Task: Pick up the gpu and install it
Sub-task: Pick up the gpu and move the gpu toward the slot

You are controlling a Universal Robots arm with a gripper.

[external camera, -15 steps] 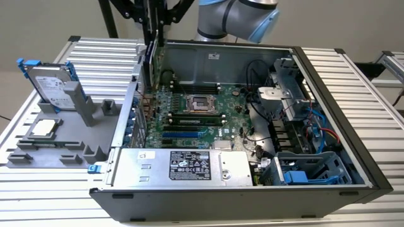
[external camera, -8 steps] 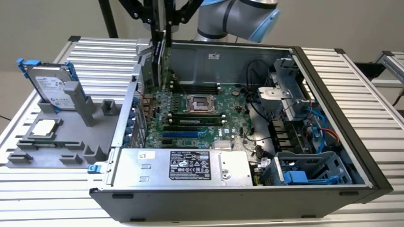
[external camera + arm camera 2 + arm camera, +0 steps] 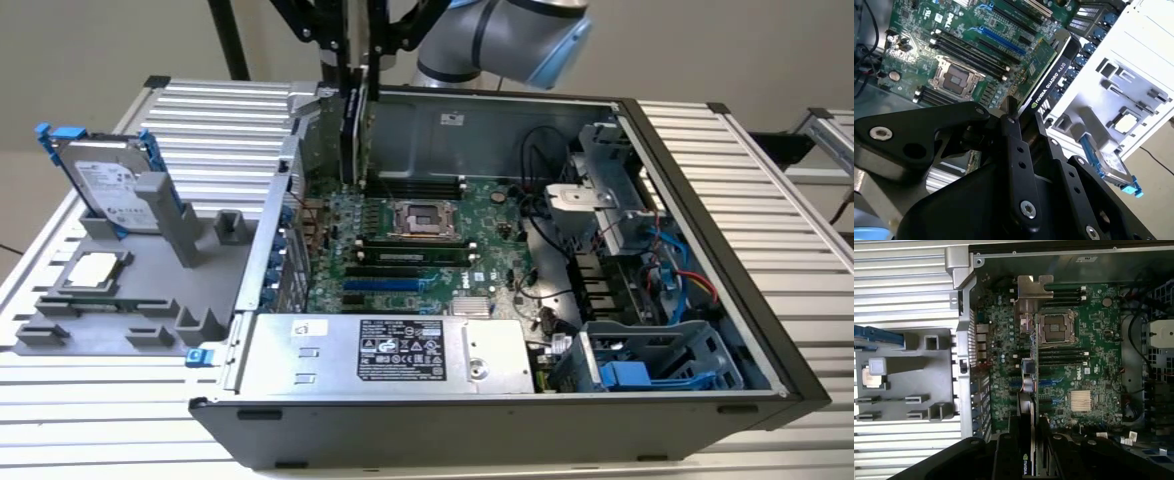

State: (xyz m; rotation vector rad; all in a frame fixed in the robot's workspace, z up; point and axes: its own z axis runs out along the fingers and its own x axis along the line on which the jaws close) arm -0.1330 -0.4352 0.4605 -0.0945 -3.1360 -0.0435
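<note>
The two black fingers (image 3: pixel 1016 145) of the gripper (image 3: pixel 1024 117) are clamped on the upper edge of the gpu (image 3: pixel 1051 70), a thin flat green circuit-board card with a black cooler on one face and a silver end bracket. In the exterior view the card (image 3: pixel 354 135) hangs upright and edge-on from the gripper (image 3: pixel 358 85), over the eleven o'clock corner of the open grey metal computer case (image 3: pixel 747 250) lying on its side. Its lower edge is still well above the green motherboard (image 3: pixel 441 260), at about eleven o'clock from the empty square processor socket (image 3: pixel 424 218). The edge does not touch a slot.

At nine o'clock from the case stands a grey moulded parts fixture (image 3: pixel 134 300). It holds a silver hard drive in a blue frame (image 3: pixel 114 185), propped up at its twelve o'clock end. A small square silver processor chip (image 3: pixel 91 270) lies at six o'clock from the drive.
</note>
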